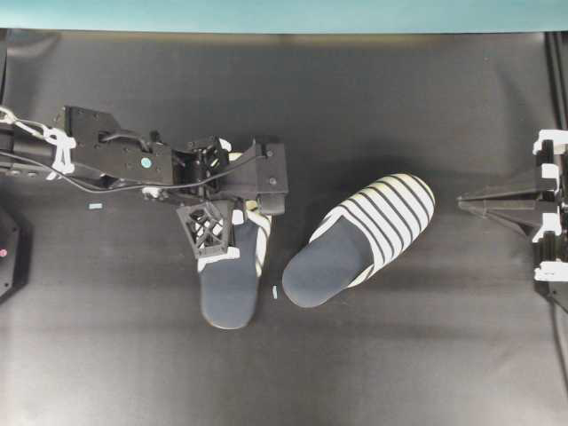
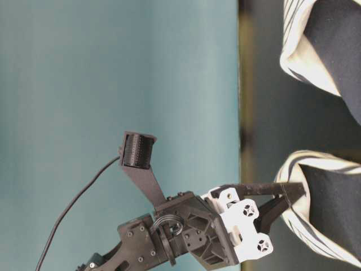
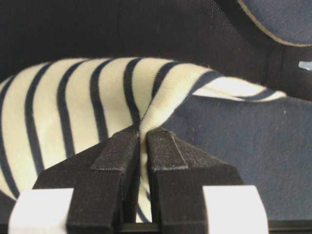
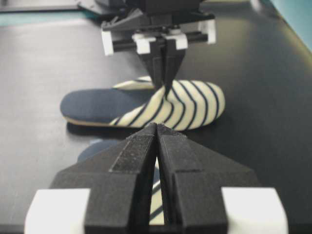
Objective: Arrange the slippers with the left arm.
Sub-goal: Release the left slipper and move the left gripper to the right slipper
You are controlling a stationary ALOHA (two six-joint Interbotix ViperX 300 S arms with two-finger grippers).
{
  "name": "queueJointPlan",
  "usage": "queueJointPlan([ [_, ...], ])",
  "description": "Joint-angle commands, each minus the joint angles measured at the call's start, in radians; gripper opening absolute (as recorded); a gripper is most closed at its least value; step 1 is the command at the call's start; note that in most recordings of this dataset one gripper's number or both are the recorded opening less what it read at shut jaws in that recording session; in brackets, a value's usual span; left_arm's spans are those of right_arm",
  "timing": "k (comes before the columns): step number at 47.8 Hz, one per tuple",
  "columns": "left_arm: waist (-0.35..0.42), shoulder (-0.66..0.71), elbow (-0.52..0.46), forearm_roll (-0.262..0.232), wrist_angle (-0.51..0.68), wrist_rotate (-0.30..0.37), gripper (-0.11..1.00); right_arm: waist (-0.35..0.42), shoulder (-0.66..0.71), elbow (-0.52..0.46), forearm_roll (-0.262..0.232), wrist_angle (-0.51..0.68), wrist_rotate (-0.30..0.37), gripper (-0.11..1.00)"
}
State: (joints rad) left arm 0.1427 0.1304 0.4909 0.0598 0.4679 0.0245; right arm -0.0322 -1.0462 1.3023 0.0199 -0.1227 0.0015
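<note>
Two slippers lie on the desk (image 1: 399, 355): the left gripper (image 3: 143, 141) has its jaws pinched on the near slipper (image 1: 232, 271)'s striped cover, the right gripper (image 4: 157, 134) is closed on nothing. That thin fabric fold could slip free, or drag into the other slipper (image 1: 364, 240).

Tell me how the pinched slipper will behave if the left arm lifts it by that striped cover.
The striped cover bunches into a fold between the left gripper jaws, so it looks soft; expect stretch before the sole follows. The pinched slipper probably hangs heel-down and swings. It lies flat, so rolling seems unlikely.
</note>
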Motion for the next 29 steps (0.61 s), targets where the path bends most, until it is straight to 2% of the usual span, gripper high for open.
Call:
queueJointPlan([
  [1,0.012,0.002,-0.015,0.003,-0.035,0.008,0.01,0.003,0.005,-0.008,0.002,-0.009,0.006,0.0],
  [21,0.014,0.0,-0.002,0.003,-0.034,0.012,0.02,0.005,0.005,-0.005,0.003,-0.006,0.008,0.0],
  [25,0.015,-0.002,0.006,0.003,-0.034,0.012,0.06,0.005,0.005,-0.003,0.003,-0.006,0.008,0.0],
  [29,0.014,-0.002,0.014,0.003,-0.035,0.006,0.18,0.005,0.005,-0.002,0.003,-0.006,0.008,0.0],
])
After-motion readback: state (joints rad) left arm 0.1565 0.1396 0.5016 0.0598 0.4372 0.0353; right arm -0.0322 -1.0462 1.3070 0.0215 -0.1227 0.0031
